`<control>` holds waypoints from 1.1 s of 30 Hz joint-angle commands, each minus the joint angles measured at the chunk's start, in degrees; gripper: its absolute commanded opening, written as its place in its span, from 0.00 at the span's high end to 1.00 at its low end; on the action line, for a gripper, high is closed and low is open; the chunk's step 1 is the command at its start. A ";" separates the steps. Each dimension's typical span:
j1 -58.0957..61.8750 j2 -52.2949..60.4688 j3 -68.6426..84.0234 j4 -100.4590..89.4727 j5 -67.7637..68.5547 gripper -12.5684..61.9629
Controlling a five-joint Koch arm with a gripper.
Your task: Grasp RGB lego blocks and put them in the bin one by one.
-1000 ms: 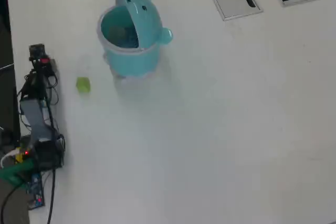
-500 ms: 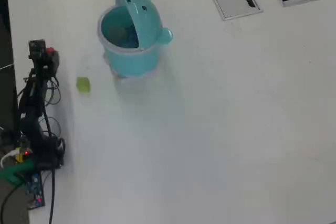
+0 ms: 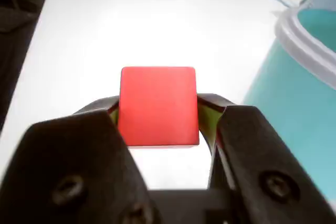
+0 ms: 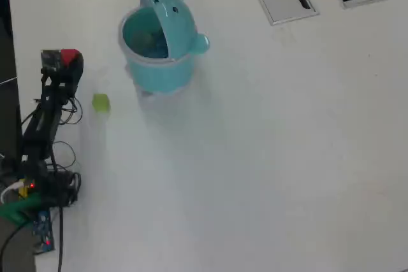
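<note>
Claw [image 3: 158, 116] is clamped on the red block [image 3: 158, 106]: in the wrist view one black jaw presses each side face and the block sits square between them, its top face level and fully visible. In the overhead view the claw [image 4: 70, 60] with the red block [image 4: 70, 57] is at the left side of the table [image 4: 268, 157], near the bin [image 4: 160, 49] but well apart from its opening. I judge the block to be light, stiff plastic with smooth faces, so it will not deform under the jaws, but it can slip or turn if the grip is weak or off centre. Flat opposite sides are the right place to hold, as now, with the jaws low enough to cover most of each face. The green block [image 4: 101, 102] lies on the table between the arm and the bin, and I expect it handles the same way. No blue block can be made out for sure; something dark lies inside the bin, too unclear to name. The bin wall [image 3: 294, 108] fills the right side of the wrist view, with the lid tipped back and the opening free.
</note>
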 commanded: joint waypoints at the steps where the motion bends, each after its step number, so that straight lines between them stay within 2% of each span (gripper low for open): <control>1: 0.88 3.60 -5.27 -6.68 -0.53 0.76; 8: 4.48 3.52 -16.35 -6.68 -0.18 0.76; 17: 6.59 -2.11 -27.33 -7.03 0.26 0.76; 25: 9.23 -13.97 -40.69 -7.12 1.67 0.76; 33: 15.56 -21.62 -45.53 -12.39 2.11 0.76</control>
